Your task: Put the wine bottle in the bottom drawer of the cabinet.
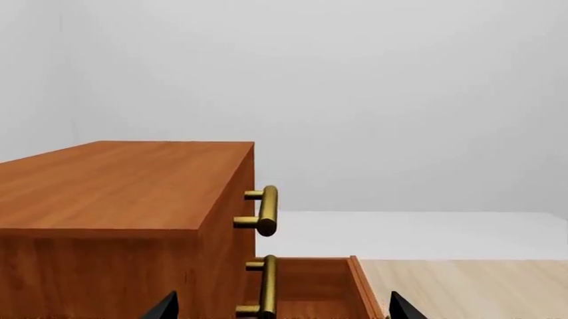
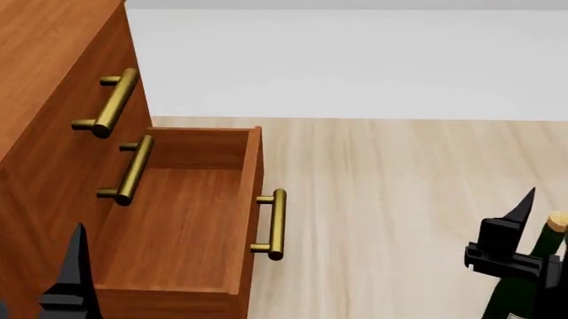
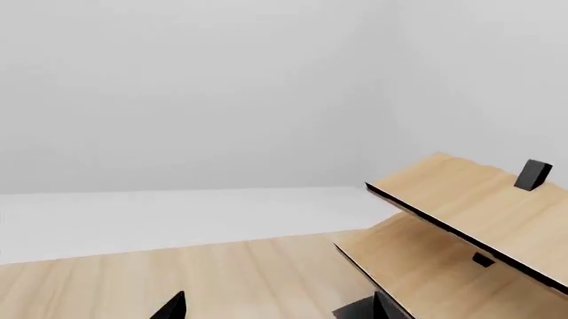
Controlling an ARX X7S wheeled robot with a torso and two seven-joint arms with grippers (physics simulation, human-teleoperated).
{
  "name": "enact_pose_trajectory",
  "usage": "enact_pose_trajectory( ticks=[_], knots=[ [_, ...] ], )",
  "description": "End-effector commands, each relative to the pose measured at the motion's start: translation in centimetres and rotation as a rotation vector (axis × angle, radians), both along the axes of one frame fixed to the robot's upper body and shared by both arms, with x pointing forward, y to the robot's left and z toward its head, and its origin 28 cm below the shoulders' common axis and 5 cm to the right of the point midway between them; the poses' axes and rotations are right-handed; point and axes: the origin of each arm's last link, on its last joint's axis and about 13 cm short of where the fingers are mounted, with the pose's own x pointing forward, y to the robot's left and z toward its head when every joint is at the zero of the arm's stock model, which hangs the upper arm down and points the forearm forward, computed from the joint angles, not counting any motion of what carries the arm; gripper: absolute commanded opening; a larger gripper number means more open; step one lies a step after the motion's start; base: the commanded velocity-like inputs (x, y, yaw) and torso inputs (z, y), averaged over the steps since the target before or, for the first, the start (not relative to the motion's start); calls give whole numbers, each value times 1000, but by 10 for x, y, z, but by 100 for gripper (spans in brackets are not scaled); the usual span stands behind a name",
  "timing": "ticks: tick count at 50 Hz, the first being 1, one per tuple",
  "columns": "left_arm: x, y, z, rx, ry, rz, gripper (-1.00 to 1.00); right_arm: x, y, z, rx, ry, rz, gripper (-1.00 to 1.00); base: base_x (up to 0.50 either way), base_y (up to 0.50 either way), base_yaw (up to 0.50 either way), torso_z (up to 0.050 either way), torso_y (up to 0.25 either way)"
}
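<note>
In the head view, the left gripper (image 2: pixel 73 279) is seen low at the left edge, only one black pointed finger showing, raised in front of the cabinet (image 2: pixel 44 80) beside the near corner of the bottom drawer (image 2: pixel 177 219). In the left wrist view two dark fingertips (image 1: pixel 162 307) are seen well apart at the frame's lower edge with nothing between them, so the jaws are read as spread. The right gripper (image 2: pixel 523 256) is seen at the lower right of the head view, one pointed finger raised beside the neck of the wine bottle (image 2: pixel 523 292). Whether the bottle is pinched cannot be told from that view. In the right wrist view two finger tips (image 3: pixel 171 307) are seen apart, with no bottle visible between them.

The bottom drawer is shown pulled out, its box open upward and its inside bare, the brass bar handle (image 2: pixel 275 224) facing the light wooden floor (image 2: pixel 390 199). A wide stretch of floor lies between the drawer front and the bottle. The two upper drawer fronts are shut flat, each with its brass handle (image 2: pixel 114 103).

The bottle is cut off by the lower right corner of the head view; only the tan cork, part of the green neck and shoulder are visible, partly covered by the gripper. A light-wood slanted rack (image 3: pixel 461 219) is seen in the right wrist view, cut off at the frame's edge.
</note>
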Motion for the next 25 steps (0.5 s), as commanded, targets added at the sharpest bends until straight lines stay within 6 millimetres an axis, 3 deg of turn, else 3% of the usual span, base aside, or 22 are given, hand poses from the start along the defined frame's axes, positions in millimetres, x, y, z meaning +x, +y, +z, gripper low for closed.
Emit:
enact_pose_trajectory(
  ticks=[1,25],
  knots=[
    [0,-1,0,1,3,-2,100,9,-4,-6,7,46,-4,100,0,0,0,0,0],
    [3,1,-2,10,18,-7,100,21,-4,-20,41,155,23,100,0,0,0,0,0]
  ],
)
